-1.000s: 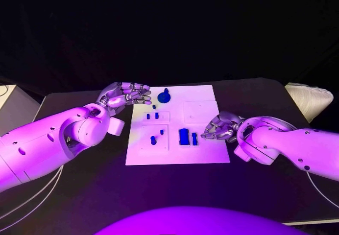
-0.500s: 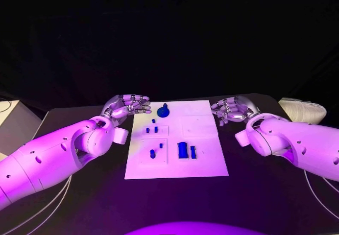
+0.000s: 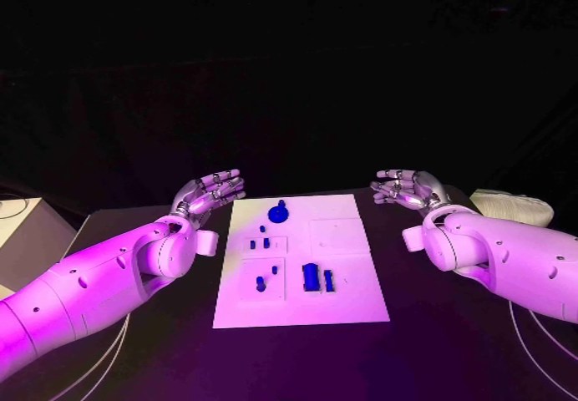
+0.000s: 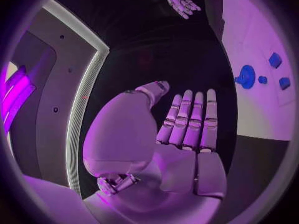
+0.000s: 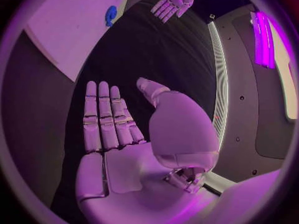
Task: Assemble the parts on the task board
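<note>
Now we see both arms drawn back, left robot hand and right robot hand empty with fingers spread, flanking the task board whose blue parts look seated.

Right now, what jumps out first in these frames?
The white task board lies mid-table with small blue parts on it, the round one at its far end. Flanking it, the left hand and right hand are raised off the table, fingers extended, holding nothing.
</note>
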